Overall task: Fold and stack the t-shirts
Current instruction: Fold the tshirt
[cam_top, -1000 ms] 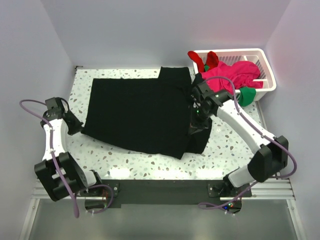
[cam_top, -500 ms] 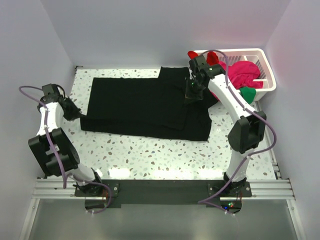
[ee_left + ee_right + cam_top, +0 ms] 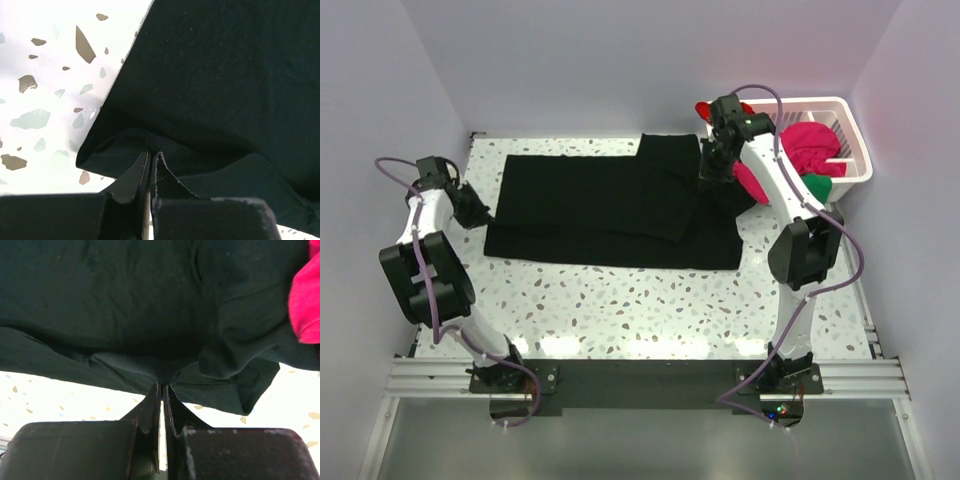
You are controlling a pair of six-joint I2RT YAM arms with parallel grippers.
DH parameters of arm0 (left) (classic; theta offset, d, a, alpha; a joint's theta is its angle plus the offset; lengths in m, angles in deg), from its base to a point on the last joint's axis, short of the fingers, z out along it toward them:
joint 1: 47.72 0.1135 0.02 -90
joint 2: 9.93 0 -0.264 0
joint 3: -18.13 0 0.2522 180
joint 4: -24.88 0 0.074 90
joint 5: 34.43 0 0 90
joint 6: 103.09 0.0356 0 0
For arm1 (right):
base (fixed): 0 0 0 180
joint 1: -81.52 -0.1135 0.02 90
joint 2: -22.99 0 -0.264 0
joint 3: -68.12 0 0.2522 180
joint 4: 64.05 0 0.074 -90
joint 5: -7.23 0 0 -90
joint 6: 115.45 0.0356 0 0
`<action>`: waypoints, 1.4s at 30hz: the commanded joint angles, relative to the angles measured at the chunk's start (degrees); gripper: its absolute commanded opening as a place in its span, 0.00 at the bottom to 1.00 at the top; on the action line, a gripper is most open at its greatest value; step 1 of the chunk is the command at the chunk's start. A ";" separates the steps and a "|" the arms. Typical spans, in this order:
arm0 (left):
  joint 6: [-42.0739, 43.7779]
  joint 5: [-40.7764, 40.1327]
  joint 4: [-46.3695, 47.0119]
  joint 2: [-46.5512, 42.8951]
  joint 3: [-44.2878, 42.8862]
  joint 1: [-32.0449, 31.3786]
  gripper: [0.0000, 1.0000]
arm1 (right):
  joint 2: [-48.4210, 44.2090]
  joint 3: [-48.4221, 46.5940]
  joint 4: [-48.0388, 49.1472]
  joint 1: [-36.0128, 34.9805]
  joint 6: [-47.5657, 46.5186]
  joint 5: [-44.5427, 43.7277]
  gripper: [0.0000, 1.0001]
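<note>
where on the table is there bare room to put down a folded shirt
Widest bare patch: the speckled table strip between the near hem of the black t-shirt and the arm bases. A thin strip lies between the shirt's far edge and the back wall, left side. Crowded: far right corner, with the basket, pink shirt and right gripper.

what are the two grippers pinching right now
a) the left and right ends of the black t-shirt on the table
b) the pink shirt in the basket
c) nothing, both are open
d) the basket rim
a: the left gripper and right gripper are each shut on a fold of the black t-shirt, one at each end.
</note>
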 commanded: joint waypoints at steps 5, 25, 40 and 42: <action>-0.27 -1.65 2.46 2.31 -4.41 -1.18 0.27 | 3.01 -3.32 1.02 0.42 -1.82 1.60 0.00; -4.84 1.69 11.68 -0.59 7.79 -14.45 0.76 | -13.23 29.26 15.69 0.42 -2.26 8.29 0.75; -4.67 2.04 16.08 2.31 17.10 -12.97 0.79 | -6.47 39.82 22.55 0.42 -2.79 3.72 0.75; -5.02 2.74 16.17 2.31 18.51 -11.56 0.79 | -6.99 42.89 23.17 0.42 -2.35 3.89 0.75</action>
